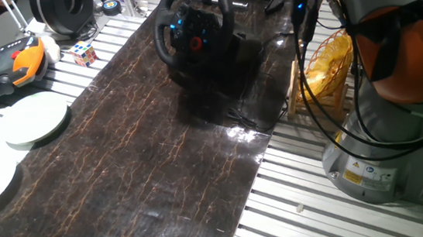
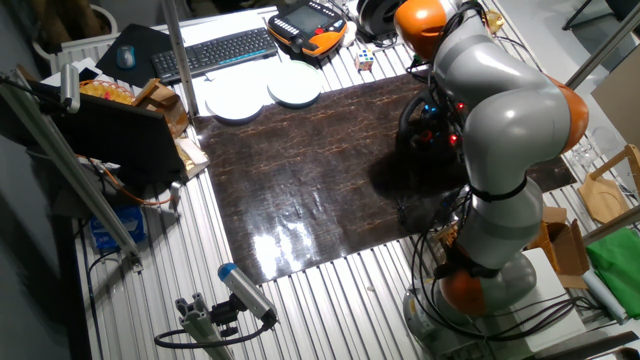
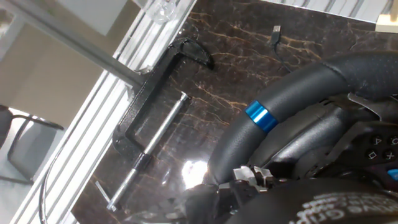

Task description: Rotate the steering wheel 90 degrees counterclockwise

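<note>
The black steering wheel point(image 1: 191, 23) stands on its black base at the far end of the dark marbled mat point(image 1: 146, 164), with blue and red lights on its hub. In the other fixed view my arm covers most of the steering wheel point(image 2: 428, 118). The hand view is very close to the steering wheel's rim point(image 3: 292, 93), beside its blue stripe point(image 3: 258, 116), with hub buttons at the right. My gripper point(image 3: 311, 208) shows as a dark blurred part at the bottom edge, close against the wheel. Its closed jaws are visible in the hand view.
A black C-clamp point(image 3: 155, 118) lies on the mat's edge behind the wheel. Two white plates point(image 1: 36, 120), a Rubik's cube point(image 1: 84, 53), an orange-black pendant point(image 1: 4, 68) and a black ring device point(image 1: 61, 8) sit left. A yellow wire basket point(image 1: 331, 64) and my base point(image 1: 379, 164) stand right.
</note>
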{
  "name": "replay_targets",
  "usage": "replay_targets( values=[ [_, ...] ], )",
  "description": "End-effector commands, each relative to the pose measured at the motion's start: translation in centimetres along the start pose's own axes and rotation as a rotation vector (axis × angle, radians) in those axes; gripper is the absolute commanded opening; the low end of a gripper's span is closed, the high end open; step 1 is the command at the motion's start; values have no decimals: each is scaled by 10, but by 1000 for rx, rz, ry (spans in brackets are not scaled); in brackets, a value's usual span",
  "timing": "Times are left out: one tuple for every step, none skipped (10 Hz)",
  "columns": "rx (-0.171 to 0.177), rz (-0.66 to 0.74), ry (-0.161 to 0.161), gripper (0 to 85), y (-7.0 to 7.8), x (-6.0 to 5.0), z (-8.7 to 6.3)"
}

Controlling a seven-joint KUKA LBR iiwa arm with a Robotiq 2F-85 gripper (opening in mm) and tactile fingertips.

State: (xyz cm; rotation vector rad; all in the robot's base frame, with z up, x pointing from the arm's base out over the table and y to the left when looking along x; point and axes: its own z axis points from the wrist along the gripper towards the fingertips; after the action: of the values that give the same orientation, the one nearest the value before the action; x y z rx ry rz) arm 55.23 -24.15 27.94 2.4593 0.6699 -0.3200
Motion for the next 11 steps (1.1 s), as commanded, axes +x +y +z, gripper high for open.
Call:
replay_targets(
  values=[
    [-2, 1, -1, 197, 2, 0, -2],
    [-7, 1, 5, 290, 5, 1, -3],
    [-15, 6, 16, 380, 7, 1, -4],
    [-27, 35, 29, 457, 8, 1, -4],
    [-39, 71, 30, 473, 9, 1, -3],
    [-41, 136, 37, 473, 13, 1, -3],
    [-49, 176, 44, 470, 15, 1, -2],
    [-54, 200, 49, 463, 17, 1, 1],
    [-56, 214, 55, 460, 18, 1, 2],
    [-57, 214, 56, 453, 20, 2, 3],
    [-60, 214, 53, 450, 21, 3, 5]
  ],
)
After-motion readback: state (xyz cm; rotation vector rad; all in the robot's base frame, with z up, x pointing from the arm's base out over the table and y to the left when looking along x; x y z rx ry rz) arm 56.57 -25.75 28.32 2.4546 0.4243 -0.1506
